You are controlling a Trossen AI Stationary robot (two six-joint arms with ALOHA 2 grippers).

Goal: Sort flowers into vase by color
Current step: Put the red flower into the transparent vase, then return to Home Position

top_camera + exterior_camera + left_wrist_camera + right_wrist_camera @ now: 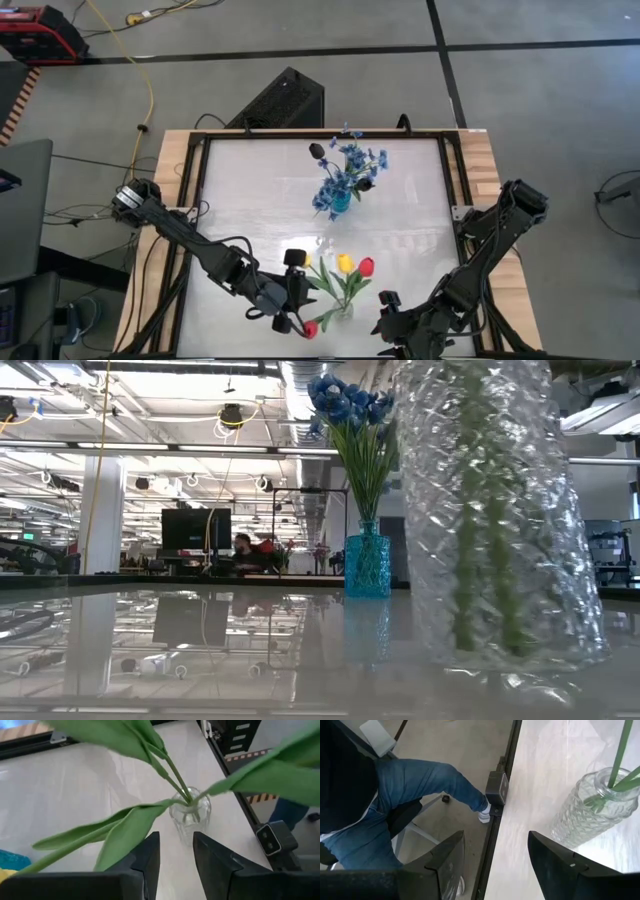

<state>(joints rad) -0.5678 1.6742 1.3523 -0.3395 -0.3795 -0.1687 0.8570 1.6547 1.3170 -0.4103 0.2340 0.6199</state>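
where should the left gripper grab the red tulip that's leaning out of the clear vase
Grip the bare green stem just below the red tulip, not the head. It leans low out of the clear vase toward the left gripper, so come from that side, open fingers across the stem, clear of the broad leaves.

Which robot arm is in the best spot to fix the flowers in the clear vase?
Probably the left. Its tool is right beside the clear vase and its tulips, fingers open. The right tool sits near the table's edge, empty.
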